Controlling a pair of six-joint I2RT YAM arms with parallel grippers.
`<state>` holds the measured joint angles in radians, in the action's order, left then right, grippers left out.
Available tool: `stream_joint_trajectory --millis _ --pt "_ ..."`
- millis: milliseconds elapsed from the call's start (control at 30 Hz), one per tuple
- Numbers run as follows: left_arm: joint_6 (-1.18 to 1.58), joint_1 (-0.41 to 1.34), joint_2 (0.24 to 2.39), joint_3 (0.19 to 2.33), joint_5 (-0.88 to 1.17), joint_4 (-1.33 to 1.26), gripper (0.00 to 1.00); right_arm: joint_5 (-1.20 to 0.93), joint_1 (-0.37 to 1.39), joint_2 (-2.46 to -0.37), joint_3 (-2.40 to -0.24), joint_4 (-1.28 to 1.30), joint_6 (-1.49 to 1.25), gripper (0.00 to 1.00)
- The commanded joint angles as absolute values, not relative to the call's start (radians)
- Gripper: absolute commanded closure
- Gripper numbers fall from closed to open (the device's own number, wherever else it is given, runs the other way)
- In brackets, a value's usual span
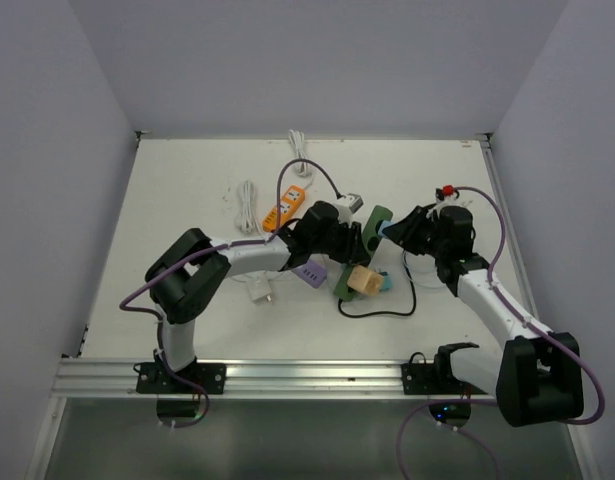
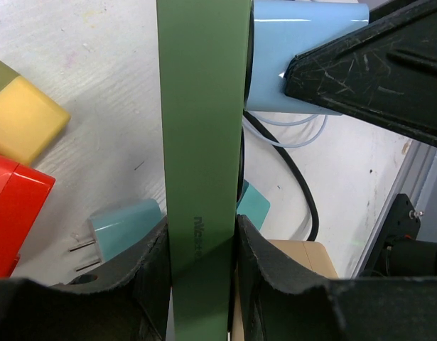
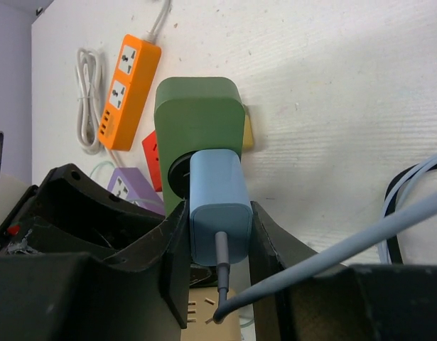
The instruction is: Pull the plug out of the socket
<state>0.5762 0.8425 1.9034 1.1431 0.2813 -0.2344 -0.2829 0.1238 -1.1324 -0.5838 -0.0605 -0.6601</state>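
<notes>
Near the middle of the surface [image 1: 187, 190], the light blue plug [image 3: 217, 192] is seen seated in the round outlet at the end of the green socket block [image 3: 198, 106], not yet pulled free. The plug is clamped on both sides by the right tool [image 3: 217, 238], with its grey cord trailing back between the fingers. The socket block is gripped across its narrow body by the left tool [image 2: 202, 240]. Just beside it, a yellow adapter [image 2: 23, 117], a red block [image 2: 12, 213] and a pale blue adapter [image 2: 122, 227] with bare prongs are laid. An orange power strip [image 3: 129, 92] and a coiled white cable [image 3: 87, 89] are found farther off.
</notes>
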Motion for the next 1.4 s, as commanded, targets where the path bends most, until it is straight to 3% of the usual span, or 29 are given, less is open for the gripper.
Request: stream_joint_trajectory --millis 0,200,433,667,833,1133,1367 --pt "0.494 0.859 1.899 1.239 0.206 -0.167 1.00 -0.238 0.129 -1.094 -0.604 -0.060 -0.615 1.00" --pt "0.482 0.862 1.945 1.249 0.190 -0.129 1.00 -0.206 0.133 -1.054 -0.637 0.031 -0.566 1.00" --pt "0.675 0.758 1.918 1.055 0.472 -0.549 1.00 -0.265 0.129 -1.014 -0.575 -0.037 -0.600 1.00" --pt "0.629 0.741 1.852 1.048 0.480 -0.552 1.00 -0.371 0.080 -1.006 -0.540 -0.109 -0.657 1.00" --pt "0.609 0.739 1.864 1.068 0.433 -0.482 1.00 -0.321 0.074 -1.000 -0.589 -0.014 -0.609 1.00" --pt "0.500 0.830 1.920 1.245 0.157 -0.178 1.00 -0.247 0.089 -1.023 -0.658 0.118 -0.562 1.00" --pt "0.515 0.839 1.939 1.287 0.132 -0.123 1.00 -0.212 0.115 -1.009 -0.669 0.141 -0.540 1.00"
